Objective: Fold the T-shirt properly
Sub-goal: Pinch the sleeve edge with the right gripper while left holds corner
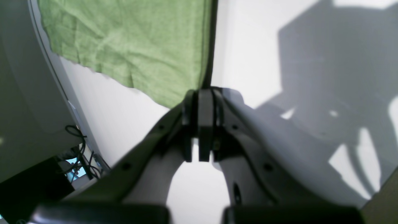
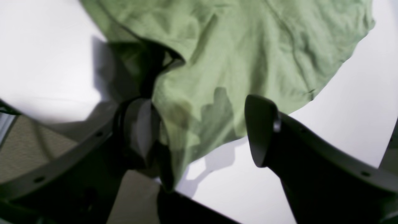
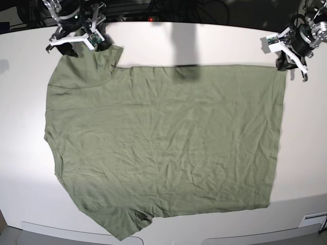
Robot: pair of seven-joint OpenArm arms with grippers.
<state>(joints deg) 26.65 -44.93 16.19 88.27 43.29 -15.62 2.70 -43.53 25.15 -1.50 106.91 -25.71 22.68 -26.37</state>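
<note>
T-shirt (image 3: 163,143): spread flat and wrinkled on the white bench (image 3: 301,153), neck toward the base view's left.
Left claw (image 1: 200,124): jaws pressed together, pinching the shirt's hem corner at the far edge.
Right claw (image 2: 202,130): jaws wide apart, straddling a sleeve, gripping nothing.

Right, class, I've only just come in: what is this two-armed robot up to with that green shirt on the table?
The T-shirt lies spread flat and wrinkled on the white table, not yet folded. The left gripper is shut at the shirt's hem corner; whether it pinches cloth is hard to tell. The right gripper stands open at a sleeve, one finger touching the cloth, holding nothing.
</note>
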